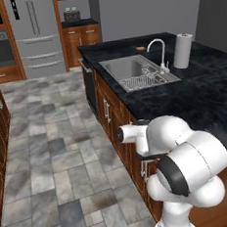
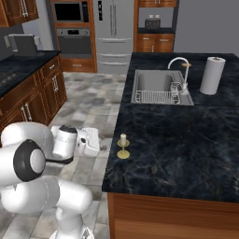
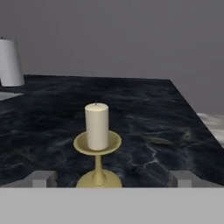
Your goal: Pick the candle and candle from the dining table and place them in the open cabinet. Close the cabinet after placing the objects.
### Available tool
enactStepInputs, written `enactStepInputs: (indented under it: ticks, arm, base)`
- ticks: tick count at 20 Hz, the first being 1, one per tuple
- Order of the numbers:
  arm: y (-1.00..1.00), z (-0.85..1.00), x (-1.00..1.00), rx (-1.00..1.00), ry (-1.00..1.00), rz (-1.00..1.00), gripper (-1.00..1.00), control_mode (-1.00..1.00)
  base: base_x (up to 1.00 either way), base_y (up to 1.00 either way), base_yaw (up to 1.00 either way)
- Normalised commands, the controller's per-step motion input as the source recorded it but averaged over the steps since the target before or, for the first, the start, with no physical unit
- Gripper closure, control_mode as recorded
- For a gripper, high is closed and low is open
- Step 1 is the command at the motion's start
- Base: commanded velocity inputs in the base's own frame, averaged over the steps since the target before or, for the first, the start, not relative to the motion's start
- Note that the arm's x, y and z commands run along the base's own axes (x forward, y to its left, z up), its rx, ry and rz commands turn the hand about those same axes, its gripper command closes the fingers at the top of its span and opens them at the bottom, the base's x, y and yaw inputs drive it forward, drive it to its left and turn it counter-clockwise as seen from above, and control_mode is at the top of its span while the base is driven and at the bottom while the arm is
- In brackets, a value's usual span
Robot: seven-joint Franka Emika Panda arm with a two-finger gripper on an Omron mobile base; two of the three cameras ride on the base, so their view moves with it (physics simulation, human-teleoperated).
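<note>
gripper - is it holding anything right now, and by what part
Nothing is held. The gripper is open, its fingertips apart and short of the cream candle on its gold holder, not touching it.

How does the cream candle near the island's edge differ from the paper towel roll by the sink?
The candle is a short, slim cream cylinder; the paper towel roll is taller, much thicker and white. The candle is raised on a gold stemmed holder, while the roll stands low on the dining table. The candle sits near the table's near edge; the roll stands far back, beside the sink. Both stand upright.
</note>
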Motion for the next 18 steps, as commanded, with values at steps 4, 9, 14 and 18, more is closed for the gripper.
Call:
enactStepInputs:
  ticks: [4, 9, 14, 18]
  arm:
    - [0.0, -0.36, 0.23, 0.0, -0.02, 0.02, -1.0, -1.0]
    - [0.0, -0.33, 0.08, 0.0, -0.04, 0.0, -1.0, -1.0]
    - [0.0, -0.29, -0.08, 0.0, -0.04, 0.0, -1.0, -1.0]
    - [-0.03, -0.24, -0.13, -0.03, -0.1, -0.01, -1.0, -1.0]
  base:
    - [0.0, 0.0, 0.0]
    - [0.0, 0.0, 0.0]
    - [0.0, 0.0, 0.0]
    - [0.0, 0.0, 0.0]
